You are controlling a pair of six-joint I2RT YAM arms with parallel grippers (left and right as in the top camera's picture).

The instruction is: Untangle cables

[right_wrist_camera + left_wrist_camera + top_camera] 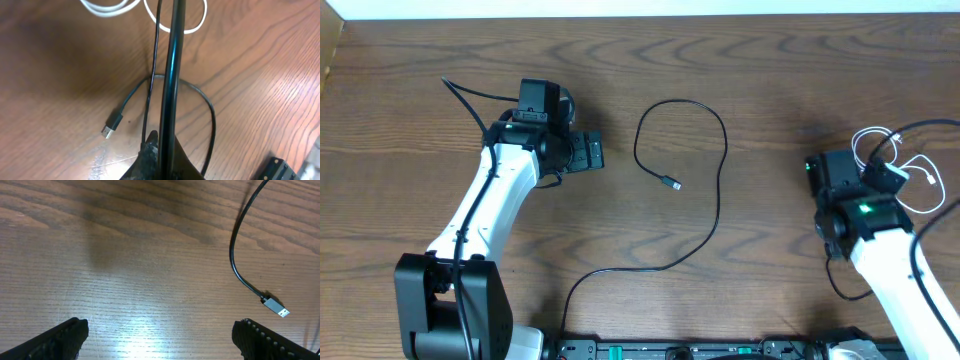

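1. Left gripper (160,331): in the left wrist view its fingers (64,339) stand at the lower corners of the frame, spread wide, with only bare wood between them; nothing is held.
2. Central black cable (233,255): it enters at the upper right of the left wrist frame, curves down and ends in a silver USB plug (276,307), which lies just above the right-hand finger and outside the gap. The plug's long axis runs from upper left to lower right, with its tip toward the lower right.
3. Deciding relation, as a judgement: in the overhead view this plug lies to the right of the left gripper, in the middle of the frame, well apart from the right arm. The left arm is the nearer one and would have to shift toward the frame's right to straddle it.
4. Right gripper (159,152): closed tight at the bottom of the right wrist frame. A taut black cord (170,75) rises from its tips to the top edge, apparently pinched.
5. Beyond it lie a loose black cable (210,117) with its own plug, then a white cable (107,7) looped at the top edge.
6. Table (770,60): flat, dark-grained wood, with open room around the central loop.
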